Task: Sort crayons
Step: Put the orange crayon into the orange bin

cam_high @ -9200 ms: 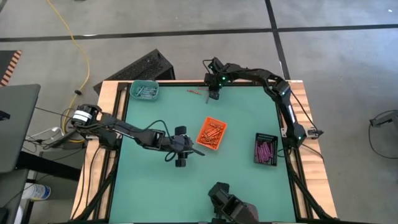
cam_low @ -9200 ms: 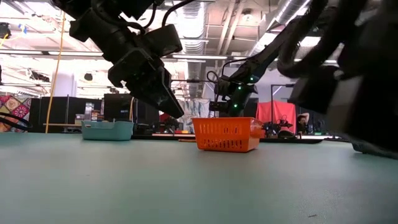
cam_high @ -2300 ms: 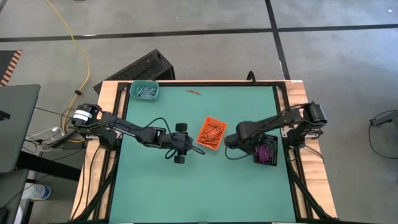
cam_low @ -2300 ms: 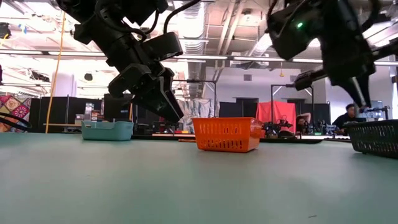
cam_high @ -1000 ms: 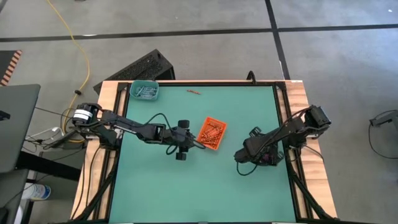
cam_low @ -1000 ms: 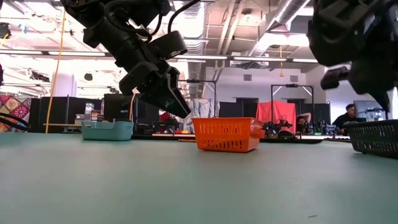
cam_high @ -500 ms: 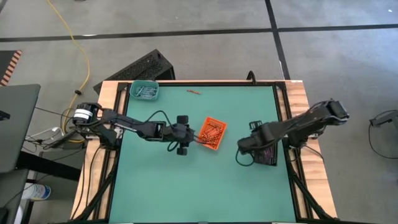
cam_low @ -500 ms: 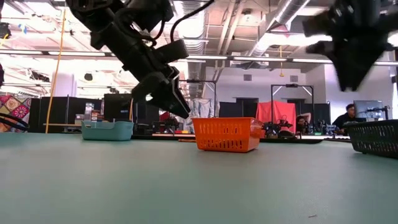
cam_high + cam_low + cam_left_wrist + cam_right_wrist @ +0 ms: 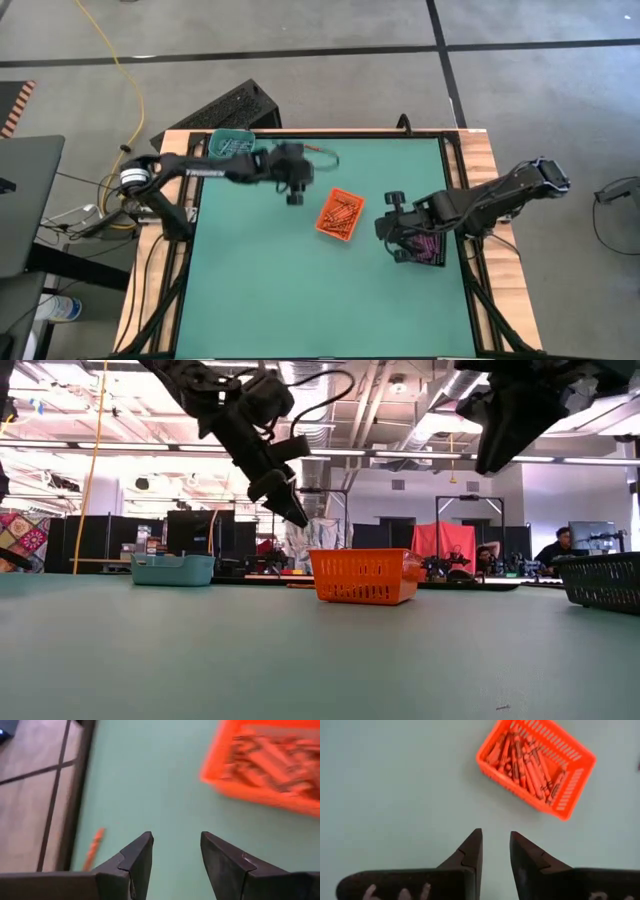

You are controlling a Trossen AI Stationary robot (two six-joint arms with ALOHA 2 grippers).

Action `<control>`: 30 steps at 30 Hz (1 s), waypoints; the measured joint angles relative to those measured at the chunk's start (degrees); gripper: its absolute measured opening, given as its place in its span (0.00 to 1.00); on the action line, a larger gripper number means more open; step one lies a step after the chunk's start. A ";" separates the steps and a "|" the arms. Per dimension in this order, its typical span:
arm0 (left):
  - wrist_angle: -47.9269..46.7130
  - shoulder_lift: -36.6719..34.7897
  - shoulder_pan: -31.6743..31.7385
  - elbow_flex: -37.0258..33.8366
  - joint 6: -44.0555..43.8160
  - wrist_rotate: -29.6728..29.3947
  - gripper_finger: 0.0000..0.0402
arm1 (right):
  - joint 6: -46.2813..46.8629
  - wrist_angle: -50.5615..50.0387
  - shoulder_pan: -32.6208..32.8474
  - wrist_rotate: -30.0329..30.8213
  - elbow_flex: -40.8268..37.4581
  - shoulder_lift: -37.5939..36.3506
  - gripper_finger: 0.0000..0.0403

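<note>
Orange-red crayons lie in the orange tray (image 9: 340, 214), which also shows in the right wrist view (image 9: 536, 764) and the low view (image 9: 365, 576). Purple crayons (image 9: 432, 244) lie in a black tray at the right. A teal tray (image 9: 232, 146) with blue-grey crayons stands at the far left corner. One loose orange crayon (image 9: 94, 849) lies on the mat by the table's far edge. My left gripper (image 9: 175, 851) is open and empty, in the air between that crayon and the orange tray (image 9: 294, 192). My right gripper (image 9: 495, 851) is open and empty, in the air between the orange and black trays (image 9: 390, 228).
The green mat (image 9: 300, 290) has a wooden frame (image 9: 190, 300) around it. The black tray (image 9: 605, 582) stands at the right edge. A cable loops off my left arm near the far edge (image 9: 325, 156). A person sits in the room beyond the table (image 9: 558, 548).
My left gripper has gone up and toward the table's far edge, away from the orange tray's left side. My right gripper has risen and gone from the table's far edge to the left side of the black tray. The trays have stayed put.
</note>
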 joint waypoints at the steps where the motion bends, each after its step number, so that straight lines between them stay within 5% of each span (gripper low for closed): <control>1: -0.96 0.00 2.12 1.05 0.70 1.21 0.39 | -0.48 0.35 -0.10 0.00 0.00 0.08 0.23; 9: -3.04 0.00 17.52 4.47 4.73 12.87 0.35 | -1.39 2.56 -0.13 0.11 -0.02 1.65 0.23; 15: -4.74 3.81 21.96 6.30 8.65 14.30 0.35 | -3.55 4.83 -0.30 0.37 -0.04 3.34 0.23; 30: -26.97 29.83 23.51 35.96 17.89 17.25 0.35 | -1.61 6.55 -0.77 1.36 -0.04 3.68 0.23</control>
